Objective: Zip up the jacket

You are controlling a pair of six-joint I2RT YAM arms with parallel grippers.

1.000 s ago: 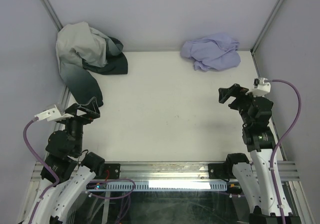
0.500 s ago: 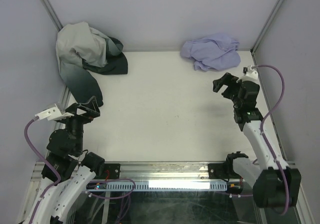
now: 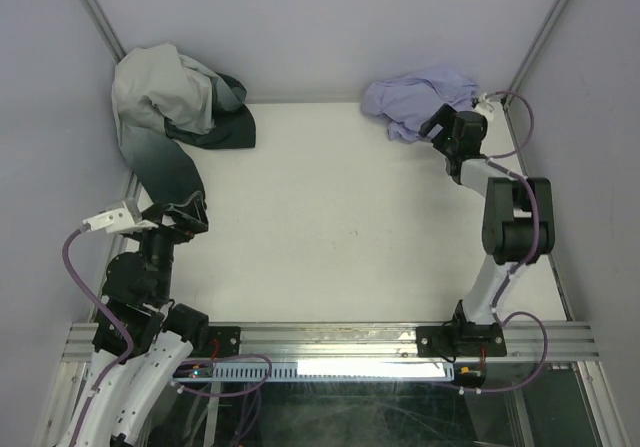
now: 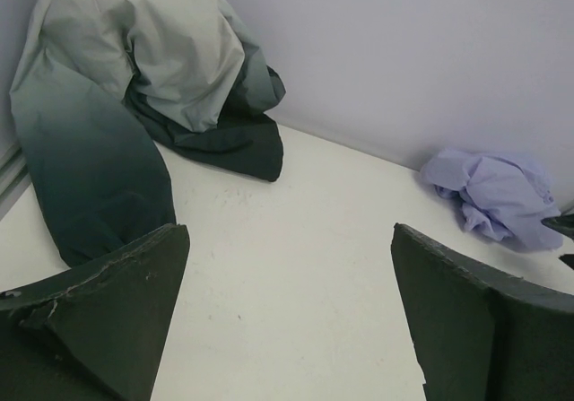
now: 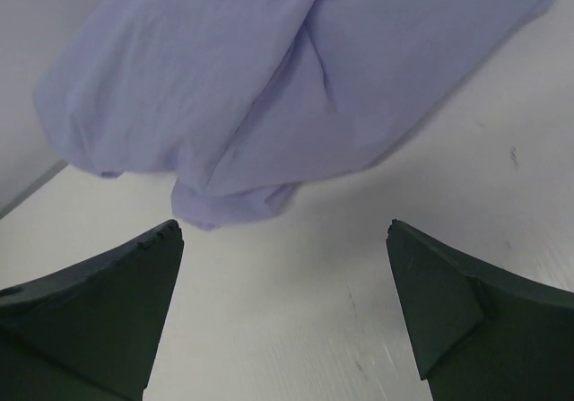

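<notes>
The right arm (image 3: 512,217) has reached to the far right corner of the counter (image 3: 330,217), jaws wide and empty, the crumpled thin lavender fabric jacket (image 3: 410,97) just ahead of them, well apart from the left arm (image 3: 140,267) and its open, empty jaws.

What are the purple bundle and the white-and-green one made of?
The jacket looks like thin, matte lavender cloth: it slumps in soft, rounded folds with fine creases. Whether it is cotton or synthetic is unclear. The white-to-green garment looks smoother and faintly sheeny, with broader folds, so it is possibly a light synthetic shell.
</notes>
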